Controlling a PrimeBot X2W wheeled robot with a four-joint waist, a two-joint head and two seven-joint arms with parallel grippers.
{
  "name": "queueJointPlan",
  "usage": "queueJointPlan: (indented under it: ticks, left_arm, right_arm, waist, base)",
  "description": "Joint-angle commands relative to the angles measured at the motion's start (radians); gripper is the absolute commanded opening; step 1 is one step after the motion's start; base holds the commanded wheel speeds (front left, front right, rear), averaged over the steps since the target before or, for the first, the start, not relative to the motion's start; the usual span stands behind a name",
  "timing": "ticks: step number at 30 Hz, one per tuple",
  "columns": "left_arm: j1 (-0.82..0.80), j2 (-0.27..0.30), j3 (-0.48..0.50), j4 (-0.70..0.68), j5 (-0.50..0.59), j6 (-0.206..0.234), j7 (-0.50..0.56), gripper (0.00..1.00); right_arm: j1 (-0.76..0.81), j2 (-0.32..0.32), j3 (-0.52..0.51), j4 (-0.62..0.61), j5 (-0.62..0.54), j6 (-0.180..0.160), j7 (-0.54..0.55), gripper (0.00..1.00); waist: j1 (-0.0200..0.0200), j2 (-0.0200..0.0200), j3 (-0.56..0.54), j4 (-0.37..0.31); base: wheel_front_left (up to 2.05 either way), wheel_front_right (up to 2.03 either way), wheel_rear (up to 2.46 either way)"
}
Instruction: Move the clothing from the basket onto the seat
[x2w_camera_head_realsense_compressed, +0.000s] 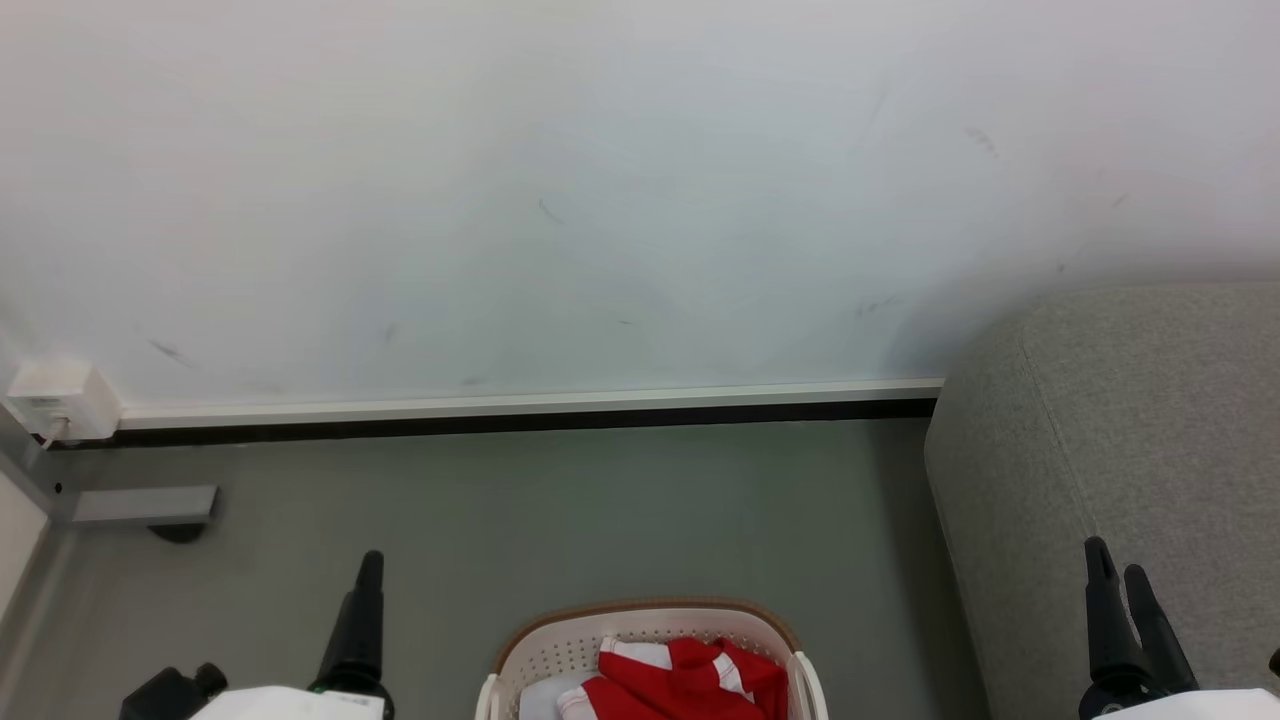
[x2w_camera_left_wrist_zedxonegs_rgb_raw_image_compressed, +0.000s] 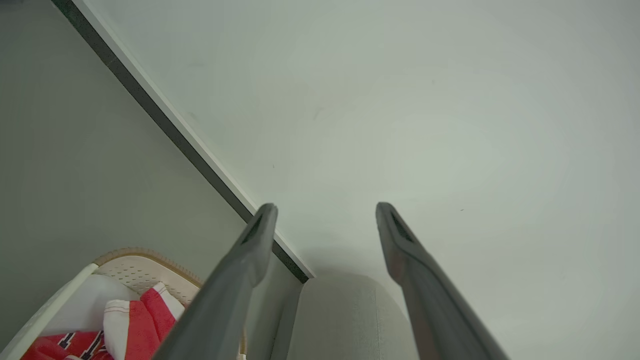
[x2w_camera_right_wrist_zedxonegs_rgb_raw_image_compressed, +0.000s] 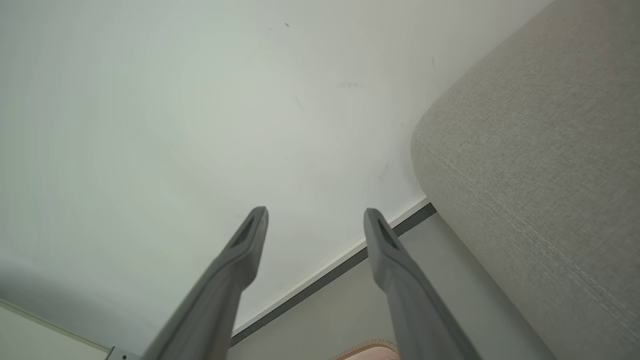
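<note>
Clothing (x2w_camera_head_realsense_compressed: 690, 675): heaped in basket (x2w_camera_head_realsense_compressed: 560, 650), 6 o'clock in head view; seat (x2w_camera_head_realsense_compressed: 1150, 420) at 3 o'clock. Left gripper (x2w_camera_left_wrist_zedxonegs_rgb_raw_image_compressed: 325, 210) and right gripper (x2w_camera_right_wrist_zedxonegs_rgb_raw_image_compressed: 315, 212) both spread wide, empty, clear of the load. Risk (my judgement): a shallow pinch takes one fold only, so the garment slips, or drags and tips the basket.

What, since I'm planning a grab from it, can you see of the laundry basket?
The basket is off-white plastic with rows of small holes, rounded corners and a brown rim. It stands upright on the grey floor at the bottom middle of the head view, its near part cut off, left of the sofa and apart from it. Crumpled red-and-white clothing lies inside, beside a white item.
</note>
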Motion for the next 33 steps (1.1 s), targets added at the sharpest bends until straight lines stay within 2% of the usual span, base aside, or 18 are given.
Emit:
queueJointPlan:
  ticks: [1, 14, 33]
  left_arm:
    - [-0.004, 0.007, -0.004, -0.017, 0.04, 0.002, -0.012, 1.0]
    - [0.016, 0.008, -0.048, -0.038, 0.298, 0.037, -0.054, 1.0]
    - [0.036, 0.009, -0.074, -0.044, 0.518, 0.064, -0.107, 1.0]
  right_arm:
    - [-0.004, -0.012, 0.004, -0.02, -0.047, -0.001, -0.01, 1.0]
    - [0.009, -0.028, 0.038, -0.036, -0.304, -0.001, -0.053, 1.0]
    - [0.031, -0.032, 0.06, -0.044, -0.549, -0.001, -0.106, 1.0]
  waist:
    - [0.0, -0.0001, 0.0, 0.0]
    - [0.0, -0.0001, -0.001, 0.006]
    - [0.0, -0.0001, -0.006, 0.014]
  base:
    - [0.0, 0.0, 0.0]
    - [0.0, 0.0, 0.0]
    - [0.0, 0.0, 0.0]
